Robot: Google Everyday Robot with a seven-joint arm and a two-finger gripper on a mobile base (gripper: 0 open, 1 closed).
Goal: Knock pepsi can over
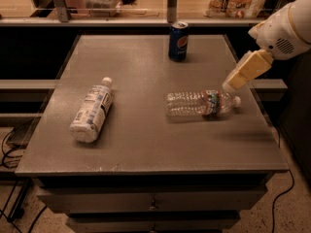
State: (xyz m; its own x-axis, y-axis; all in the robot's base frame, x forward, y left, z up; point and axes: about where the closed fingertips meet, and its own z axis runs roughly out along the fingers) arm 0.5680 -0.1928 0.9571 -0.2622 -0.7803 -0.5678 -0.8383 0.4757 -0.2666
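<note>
Pepsi can (178, 41) upright at far edge of grey table (146, 144); gripper (229, 85), fingers wide open, above cap of clear bottle (194, 104)
</note>
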